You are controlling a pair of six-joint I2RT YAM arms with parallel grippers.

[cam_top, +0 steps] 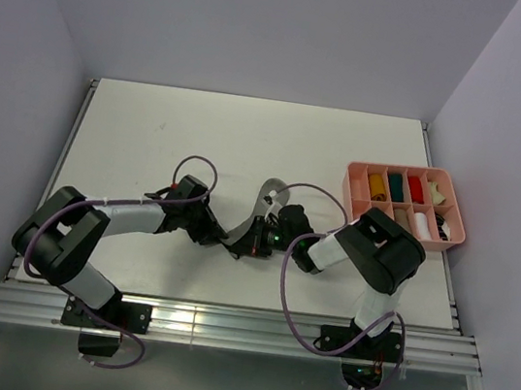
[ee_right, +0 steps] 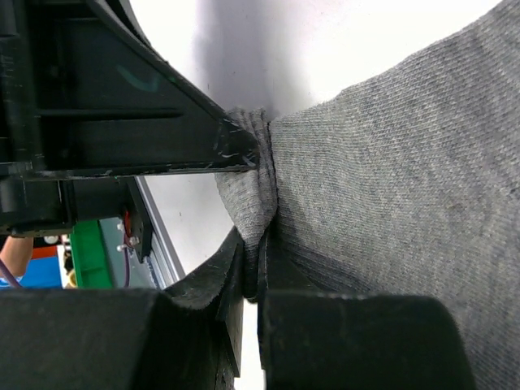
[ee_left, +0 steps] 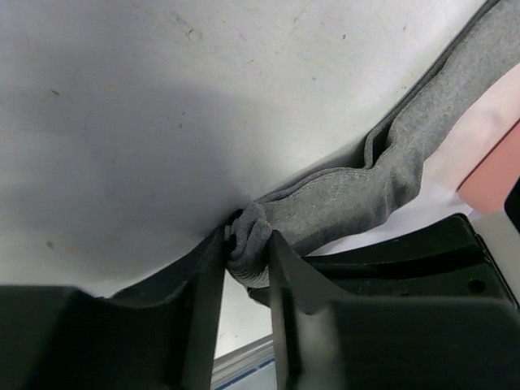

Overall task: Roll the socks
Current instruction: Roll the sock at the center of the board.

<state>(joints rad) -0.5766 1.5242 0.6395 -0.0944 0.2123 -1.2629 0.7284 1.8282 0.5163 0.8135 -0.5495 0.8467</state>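
Jaws of my left gripper are clamped on a bunched end of the grey sock; my right gripper has its jaws pinched tight on a fold. I see the sock lying mid-tabletop between them, long axis diagonal, near-left to far-right.

The white table is flat and matte, with a few faint specks and scuffs on its surface. A grey sock lies stretched out on it, about midway between the left and right edges and closer to the near edge, one end bunched up. A pink compartment tray sits by the right edge, apart from the sock.
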